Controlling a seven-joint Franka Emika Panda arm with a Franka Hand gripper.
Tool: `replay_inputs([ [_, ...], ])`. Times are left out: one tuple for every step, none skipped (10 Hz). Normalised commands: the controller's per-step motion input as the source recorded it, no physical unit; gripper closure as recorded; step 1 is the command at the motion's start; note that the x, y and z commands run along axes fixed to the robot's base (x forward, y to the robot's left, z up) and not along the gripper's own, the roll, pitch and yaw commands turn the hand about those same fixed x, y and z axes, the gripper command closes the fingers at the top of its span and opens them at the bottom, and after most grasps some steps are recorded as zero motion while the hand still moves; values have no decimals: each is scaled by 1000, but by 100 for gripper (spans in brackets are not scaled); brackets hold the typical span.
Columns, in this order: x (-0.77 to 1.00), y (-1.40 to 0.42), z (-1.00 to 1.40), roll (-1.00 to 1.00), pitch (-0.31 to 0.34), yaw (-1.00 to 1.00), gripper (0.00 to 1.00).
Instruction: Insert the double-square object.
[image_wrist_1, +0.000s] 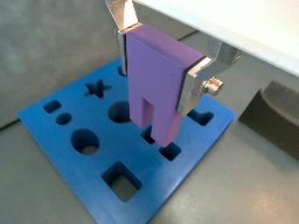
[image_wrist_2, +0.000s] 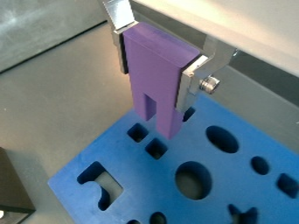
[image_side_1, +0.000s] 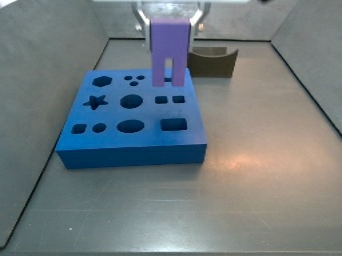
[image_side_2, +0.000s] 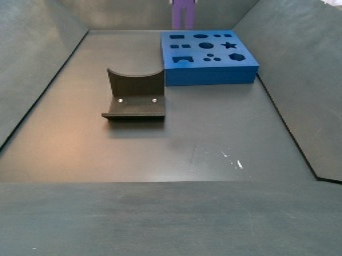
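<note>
Gripping the double-square object (image_wrist_1: 159, 79) by its upper end, the gripper (image_wrist_1: 162, 54) is seen at the top of both wrist views, jaws closed on the purple block's sides. The block is held upright, prongs down, over the blue board (image_side_1: 114, 140) near its far edge, in a side view at upper centre. Prong contact with the holes has not yet been made. A dark olive curved block (image_side_2: 134, 95) sits close to the board.
</note>
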Motion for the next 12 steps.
replay_inputs([
  [171,57,-563,46,0,-29,100],
  [100,66,-494,0,0,0,100],
  [3,54,-457,91,0,-20,100],
  [0,91,-326,100,21,0,100],
  [0,129,-151,49,43,0,100],
  [60,120,-123,60,63,0,100],
  [14,77,-197,79,49,0,100],
  [0,0,-194,3,4,-46,100],
  [11,0,-357,4,0,0,100],
  [6,0,-597,31,-53,0,100],
  [0,-69,-806,104,-147,0,100],
  [-29,-97,-734,106,-253,0,100],
])
